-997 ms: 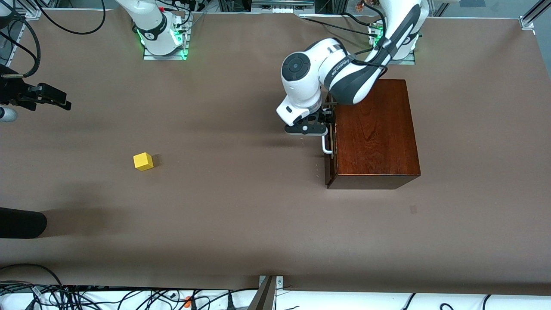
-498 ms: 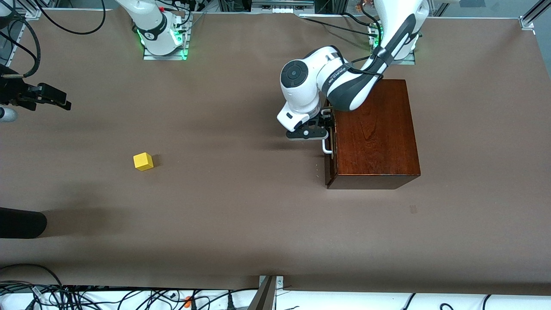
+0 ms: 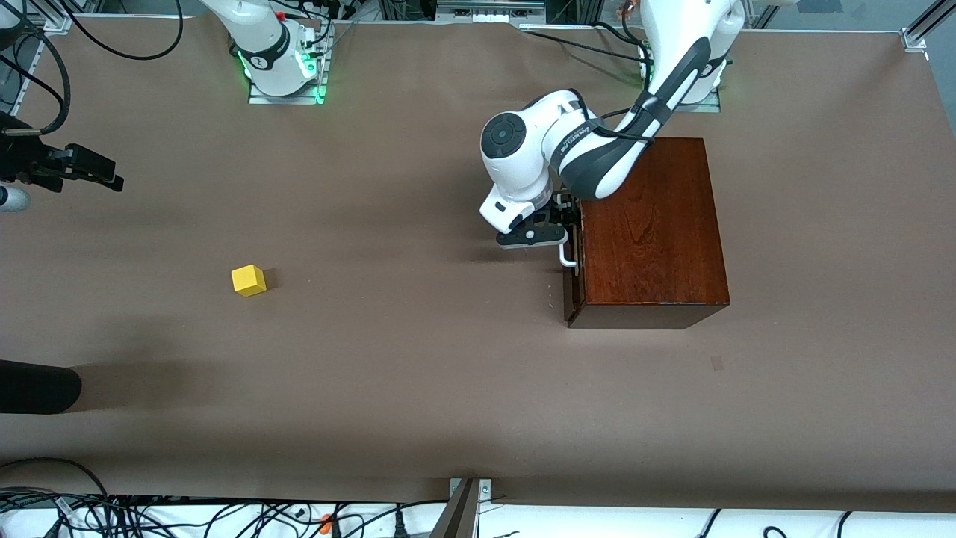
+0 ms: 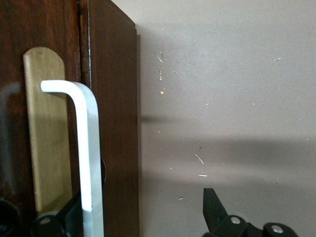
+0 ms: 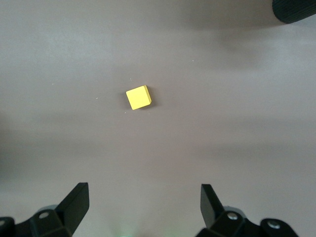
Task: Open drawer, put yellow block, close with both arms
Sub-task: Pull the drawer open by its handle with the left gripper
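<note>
The reddish-brown box [image 3: 650, 232] stands toward the left arm's end of the table. Its drawer [image 3: 573, 280] is shut, dark front flush with the box. My left gripper [image 3: 562, 223] is at the white bar handle [image 3: 567, 258]. In the left wrist view the left gripper [image 4: 143, 200] is open, and the handle [image 4: 91, 148] runs between its fingers, close to one of them. The yellow block [image 3: 248, 280] lies on bare table toward the right arm's end. My right gripper [image 5: 143, 190] hangs open high over the table, with the yellow block [image 5: 138, 97] below it, well ahead of its fingertips.
A black rounded object [image 3: 37, 387] pokes over the table edge at the right arm's end, nearer the front camera than the block, and shows as a black rounded object [image 5: 296, 10] in the right wrist view. Cables [image 3: 149, 515] lie past the table's near edge.
The left arm's wrist has turned and its hand has settled a little at the handle. The drawer, the block and the right arm have not moved.
</note>
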You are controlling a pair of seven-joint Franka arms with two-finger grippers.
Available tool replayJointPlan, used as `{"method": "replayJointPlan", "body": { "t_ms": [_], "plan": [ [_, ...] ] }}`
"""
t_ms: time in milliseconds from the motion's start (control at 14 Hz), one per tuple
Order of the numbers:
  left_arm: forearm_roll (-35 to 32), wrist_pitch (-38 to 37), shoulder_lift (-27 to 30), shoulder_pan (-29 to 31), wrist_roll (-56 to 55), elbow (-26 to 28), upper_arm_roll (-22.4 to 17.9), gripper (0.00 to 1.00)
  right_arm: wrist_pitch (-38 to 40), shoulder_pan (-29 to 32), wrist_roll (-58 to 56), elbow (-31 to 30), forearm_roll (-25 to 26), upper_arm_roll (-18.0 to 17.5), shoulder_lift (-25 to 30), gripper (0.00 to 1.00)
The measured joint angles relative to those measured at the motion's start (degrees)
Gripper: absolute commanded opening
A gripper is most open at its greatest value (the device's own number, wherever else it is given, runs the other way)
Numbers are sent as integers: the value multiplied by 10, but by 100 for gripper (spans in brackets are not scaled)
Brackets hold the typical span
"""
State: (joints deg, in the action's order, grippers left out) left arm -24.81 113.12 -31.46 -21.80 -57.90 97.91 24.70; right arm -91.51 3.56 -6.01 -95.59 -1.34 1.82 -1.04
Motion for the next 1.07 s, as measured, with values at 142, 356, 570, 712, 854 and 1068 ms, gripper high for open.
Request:
{"method": "replayJointPlan", "body": {
  "t_ms": [142,356,570,712,854,1068],
  "plan": [
    [0,0,-3,-7,0,-8,0,100,0,0,0,0,0,0,0,100],
    [0,-1,-25,-24,-8,-40,0,100,0,0,0,0,0,0,0,100],
    [-11,-15,-43,-44,-24,-68,-4,100,0,0,0,0,0,0,0,100],
    [-12,-18,-51,-54,-28,-81,-8,100,0,0,0,0,0,0,0,100],
    [-12,-20,-58,-61,-30,-93,-9,100,0,0,0,0,0,0,0,100],
    [-12,-20,-68,-73,-33,-110,-10,100,0,0,0,0,0,0,0,100]
  ]
}}
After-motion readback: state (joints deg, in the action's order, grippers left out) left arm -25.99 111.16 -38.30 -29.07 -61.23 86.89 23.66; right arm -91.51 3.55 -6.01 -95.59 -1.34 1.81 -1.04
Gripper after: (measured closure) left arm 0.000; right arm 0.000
